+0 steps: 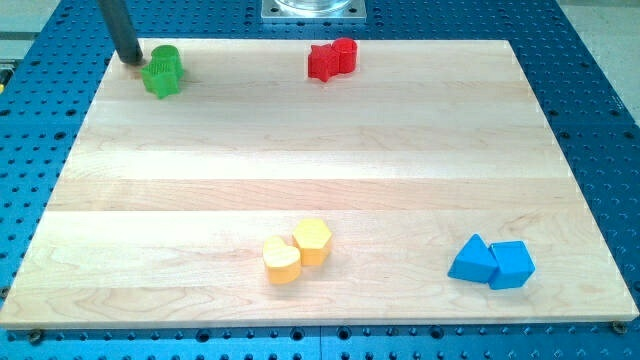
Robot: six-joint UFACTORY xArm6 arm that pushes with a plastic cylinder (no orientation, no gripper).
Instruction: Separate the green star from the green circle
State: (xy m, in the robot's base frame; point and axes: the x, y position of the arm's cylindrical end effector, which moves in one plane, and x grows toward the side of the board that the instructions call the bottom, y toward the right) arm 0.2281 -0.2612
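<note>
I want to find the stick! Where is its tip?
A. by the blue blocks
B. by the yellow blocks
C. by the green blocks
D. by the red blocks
C: my tip sits at the view's top left, just left of the green blocks, far from the other pairs.

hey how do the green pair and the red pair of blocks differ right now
The green pair sits at the board's top left corner; the red pair sits at top centre. My tip is just left of the green pair, far from the red one. Both pairs are two touching blocks near the top edge.
</note>
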